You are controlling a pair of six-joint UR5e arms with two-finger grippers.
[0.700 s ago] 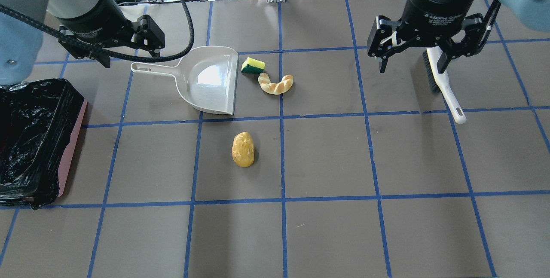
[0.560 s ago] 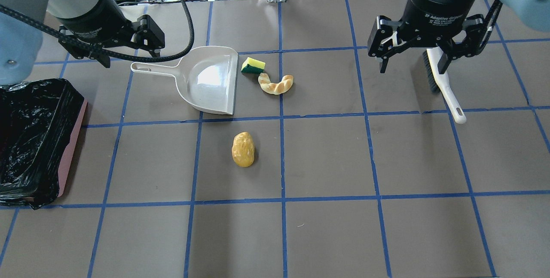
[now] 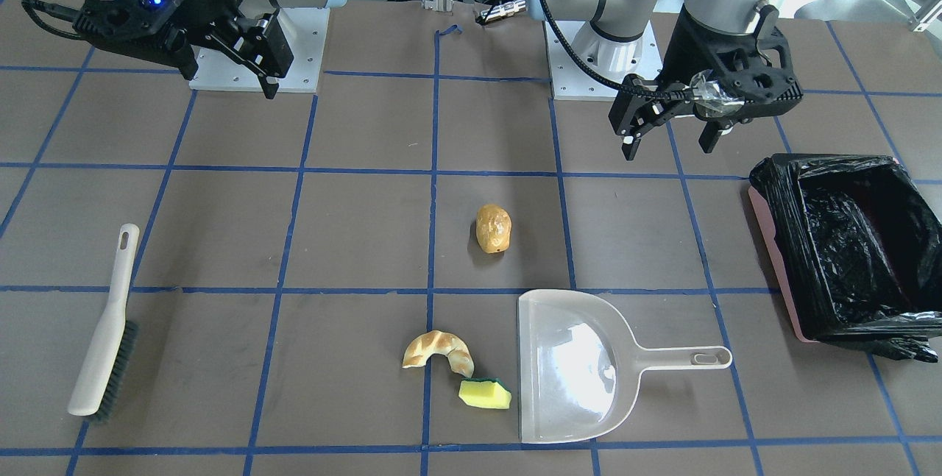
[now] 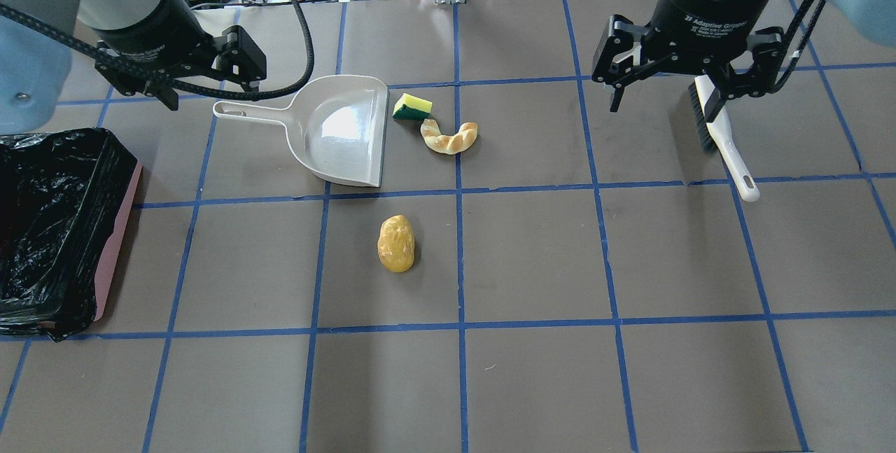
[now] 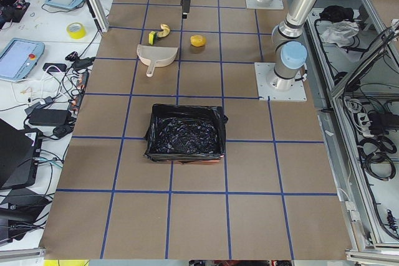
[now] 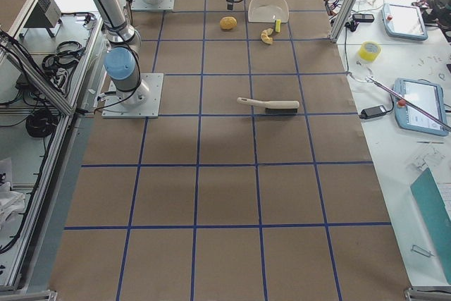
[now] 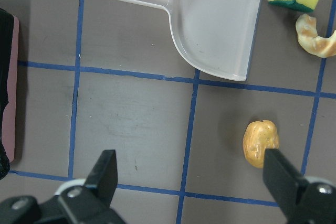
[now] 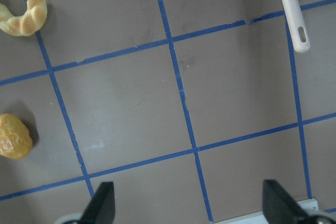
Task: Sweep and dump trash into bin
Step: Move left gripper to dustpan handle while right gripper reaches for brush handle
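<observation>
Left arm: comes down from above on the bin's side of the surface [image 4: 532,257], wrist bent so the fingers point straight down.
Left hand [image 3: 668,146]: fingers spread wide, holding nothing; raised clear of the surface, near the handle end of the dustpan [image 4: 343,134] and not touching it.
Right arm: comes down on the opposite side, wrist likewise vertical, fingers downward.
Right hand [image 4: 661,110]: spread wide, empty; held high above the surface on the side where the brush [image 4: 731,152] lies flat, with no contact.
Potato-like lump [image 4: 396,244]: alone on the surface, in the grid square next to the dustpan's, on the robot's side of it.
Croissant-like piece [image 4: 449,138]: just off the dustpan's open lip, curved, lying flat.
Sponge block [image 4: 411,106]: just beside the lip, yellow face up, green edge towards the croissant-like piece; whether the two touch cannot be told.
Dustpan: flat on the surface, open lip towards the sponge block and croissant-like piece, handle towards the left hand; nothing inside it.
Bin [image 4: 119,166]: at the surface's edge on the robot's left, black liner folded over its pink walls, well apart from all three trash items.
</observation>
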